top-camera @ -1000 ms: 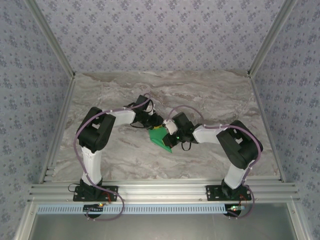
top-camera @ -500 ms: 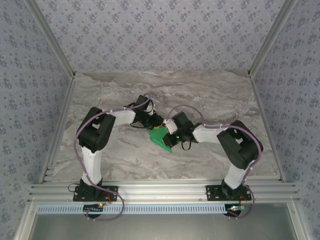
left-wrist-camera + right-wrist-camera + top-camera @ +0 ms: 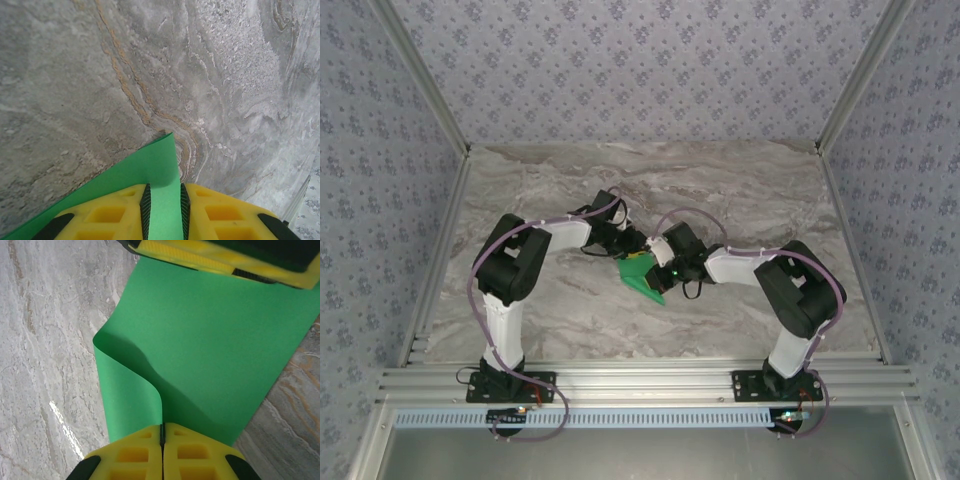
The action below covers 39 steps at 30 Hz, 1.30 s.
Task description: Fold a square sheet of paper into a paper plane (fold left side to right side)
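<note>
Paper sits mid-frame in the top view: the square sheet of paper lies on the marble table with one edge curled up. The right gripper, at the bottom of its own view, is pressed together on that raised edge. The left gripper rests on the opposite side, jaws slightly parted with the paper's edge between them. The fold probably needs a low arc across, with edges matched before creasing.

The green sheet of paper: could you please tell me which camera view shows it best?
The right wrist view: the green sheet spreads broadly, and one edge curls into the shut right claw. The left wrist view shows one corner inside the open left claw; the top view, a small patch.
</note>
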### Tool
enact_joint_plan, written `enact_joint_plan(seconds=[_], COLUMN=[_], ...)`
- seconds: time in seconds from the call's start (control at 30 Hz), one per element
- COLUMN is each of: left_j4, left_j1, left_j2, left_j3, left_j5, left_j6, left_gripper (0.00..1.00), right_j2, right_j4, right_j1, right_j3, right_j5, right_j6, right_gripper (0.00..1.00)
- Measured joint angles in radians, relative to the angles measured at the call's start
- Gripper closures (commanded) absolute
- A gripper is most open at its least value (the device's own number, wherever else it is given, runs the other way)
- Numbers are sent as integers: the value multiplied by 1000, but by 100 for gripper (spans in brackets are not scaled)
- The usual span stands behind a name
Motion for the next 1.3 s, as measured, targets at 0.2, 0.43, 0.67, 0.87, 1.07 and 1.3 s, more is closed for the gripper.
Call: enact_joint_plan(seconds=[0.2, 0.43, 0.67, 0.87, 1.07, 1.3], left_j4=[0, -2, -102, -185, -172, -24], left_j1=[-2, -2, 0, 44, 79, 43], left_j2=[0, 1, 1, -24, -170, -302], left_j3=[1, 2, 56, 113, 0, -288], left_j5=[0, 0, -16, -34, -55, -5], left_j6=[0, 3, 43, 84, 88, -7], left_gripper=[75, 74, 70, 67, 78, 84], right_j2=[6, 11, 18, 21, 22, 23], right_j4=[-10, -10, 5, 5, 5, 5], right_j1=[7, 13, 29, 32, 36, 39], right_j3=[1, 3, 5, 9, 10, 12], right_j5=[5, 11, 16, 18, 18, 21], right_j6=[0, 0, 0, 0, 0, 0], right_gripper=[93, 93, 93, 93, 93, 93])
